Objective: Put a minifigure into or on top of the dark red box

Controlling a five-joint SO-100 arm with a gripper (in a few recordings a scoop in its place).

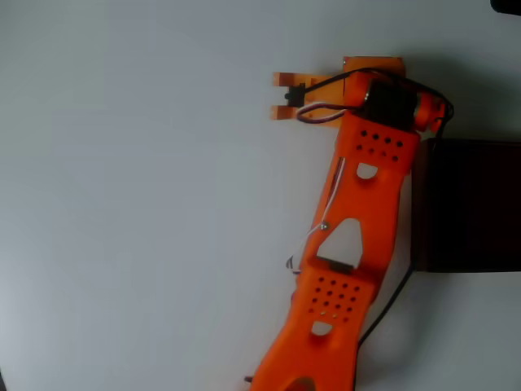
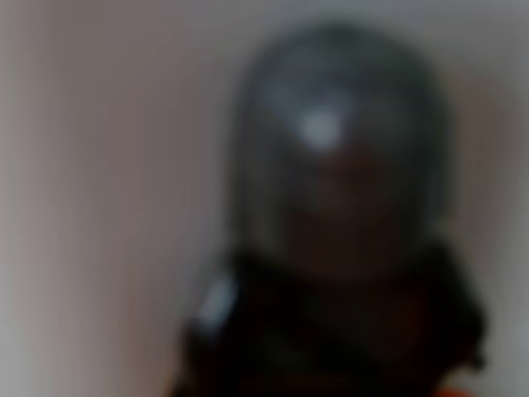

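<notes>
Up close, blurred minifigure (image 2: pixel 339 223)

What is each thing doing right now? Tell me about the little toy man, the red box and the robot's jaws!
minifigure: very close to the wrist camera and blurry, its rounded head up; whether it is gripped cannot be told.
dark red box: resting on the table at the right edge of the overhead view, beside the arm; its inside is too dark to read.
gripper: reaching over bare table, away from the box; jaws open or shut, cannot tell.
</notes>
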